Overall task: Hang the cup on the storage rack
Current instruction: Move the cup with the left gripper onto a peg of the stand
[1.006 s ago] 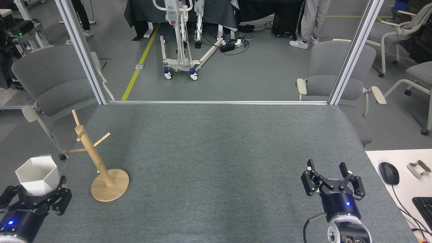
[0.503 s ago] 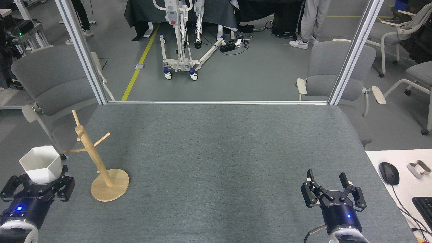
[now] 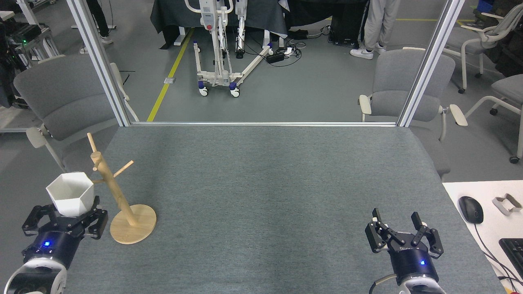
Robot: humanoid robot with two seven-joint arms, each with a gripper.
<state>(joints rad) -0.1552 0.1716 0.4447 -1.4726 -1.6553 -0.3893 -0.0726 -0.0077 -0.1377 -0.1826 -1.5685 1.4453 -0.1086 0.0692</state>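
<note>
- Head view: my left gripper [image 3: 65, 216] is clamped on the base of the cup [image 3: 71, 198], which sits mouth-up just left of the storage rack [image 3: 115, 192], close to its pole and in front of the left-pointing peg.
- I judge the main risk is knocking the rack: the cup's rim is near the pole, and the light wooden stand on its round base could tip or slide if I push sideways.
- The cup must be turned for a peg to enter its mouth; held low on tapering sides, it could slip as I rotate.
- My right gripper [image 3: 402, 237] is spread wide and empty, well apart near the table's [image 3: 261, 171] right side, too far to steady the rack.
</note>
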